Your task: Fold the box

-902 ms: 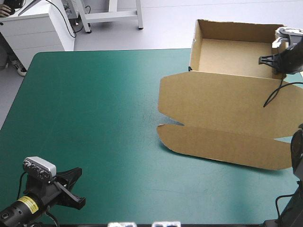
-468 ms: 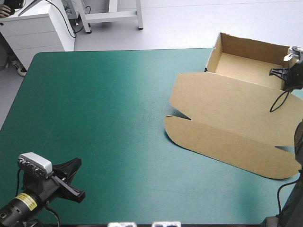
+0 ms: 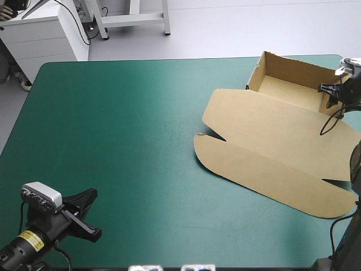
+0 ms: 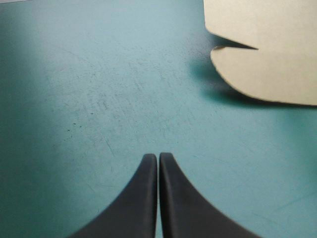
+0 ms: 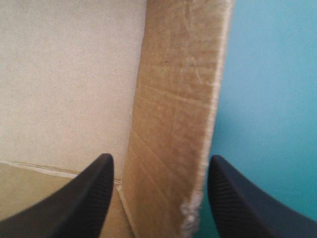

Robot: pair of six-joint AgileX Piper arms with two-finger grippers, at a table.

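Note:
The brown box [image 3: 282, 141] lies at the table's right side as an open tray [image 3: 290, 84] with its lid flat toward the front. My right gripper [image 3: 330, 94] is at the tray's right-hand wall. In the right wrist view that gripper [image 5: 161, 159] is open and its fingers straddle the upright wall [image 5: 178, 109], one inside the tray and one outside. My left gripper [image 3: 84, 217] hovers near the table's front left corner, far from the box. Its fingers [image 4: 158, 157] are shut, with the lid's notched corner [image 4: 267, 54] well ahead.
The tray sits close to the table's far right corner [image 3: 338, 56], and the lid's end reaches the right edge. Teal-green cover [image 3: 113, 141] stretches between my left gripper and the box.
The box slid right and turned; its tray, earlier raised past the far edge, now rests on the table. My right gripper moved down with it. The left arm barely shifted.

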